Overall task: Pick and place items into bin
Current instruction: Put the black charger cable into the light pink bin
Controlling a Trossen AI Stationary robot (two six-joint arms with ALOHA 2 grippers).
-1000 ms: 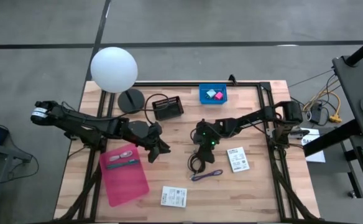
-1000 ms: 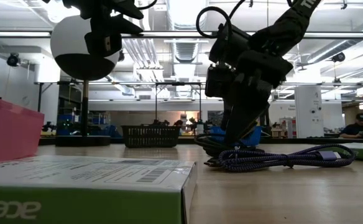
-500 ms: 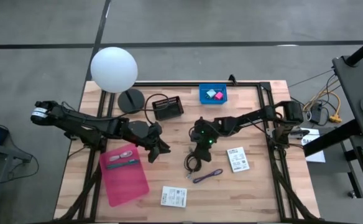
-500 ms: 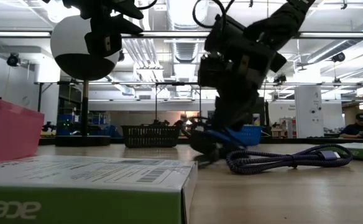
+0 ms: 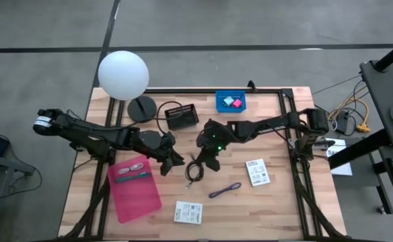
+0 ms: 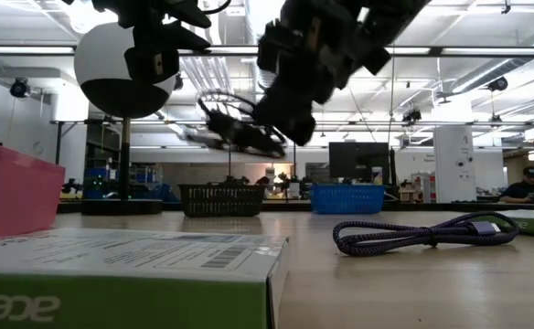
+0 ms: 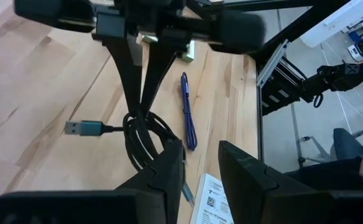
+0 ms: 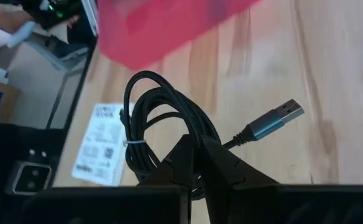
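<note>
My right gripper (image 5: 200, 163) is shut on a black coiled cable (image 5: 194, 172) above the middle of the table; the cable also shows in the low view (image 6: 235, 128). My left gripper (image 5: 176, 161) is open and empty just left of it, its fingers (image 7: 169, 171) near the coil. A purple cable (image 5: 225, 190) lies flat on the wood. The pink bin (image 5: 134, 187) at the near left holds a teal cable (image 5: 132, 177). Two white packets (image 5: 257, 172) (image 5: 188, 212) lie flat on the table. A pink cube (image 5: 236, 103) and a pale teal cube (image 5: 228, 101) sit in a blue tray (image 5: 221, 106). My right gripper pinches several strands of the black cable's coil (image 8: 191, 134) between its two shut fingers. The fingers come from above, slanting down toward the table's left. The coil hangs below them, clear of the table, with its USB plug (image 8: 281, 117) sticking out free.
A white globe lamp (image 5: 123, 74) on a dark base and a black basket (image 5: 182, 115) stand at the far side. Black frame rails (image 5: 297, 168) run along the table's right edge. In the low view a packet (image 6: 130, 274) lies close in front.
My right gripper has gone up and toward the table's left, toward my left gripper, keeping hold of the black cable. The cable has been lifted clear of the table and away from the purple cable, which stays where it lay.
</note>
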